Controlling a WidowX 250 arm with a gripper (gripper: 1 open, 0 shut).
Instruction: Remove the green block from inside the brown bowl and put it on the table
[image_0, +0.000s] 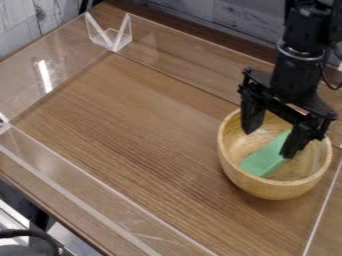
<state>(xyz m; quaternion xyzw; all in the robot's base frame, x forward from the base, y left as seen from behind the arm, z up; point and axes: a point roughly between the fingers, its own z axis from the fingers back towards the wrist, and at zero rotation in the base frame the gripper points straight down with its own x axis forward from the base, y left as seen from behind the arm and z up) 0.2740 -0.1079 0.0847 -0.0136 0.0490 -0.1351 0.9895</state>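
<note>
Camera — bowl (229, 170): at four o'clock, cradling block (269, 156)
Pincer (274, 128): spread wide — presumably to straddle block

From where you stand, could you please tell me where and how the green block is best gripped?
I'd come from above, fingers straddling the middle of the flat bright green block across its narrow width; it lies lengthwise diagonally inside the round light-brown wooden bowl.

Green block (269, 156): bright, flat, rectangular, lying slanted inside the bowl.
Brown bowl (235, 170): round, upright on the desk (134, 130).
</note>
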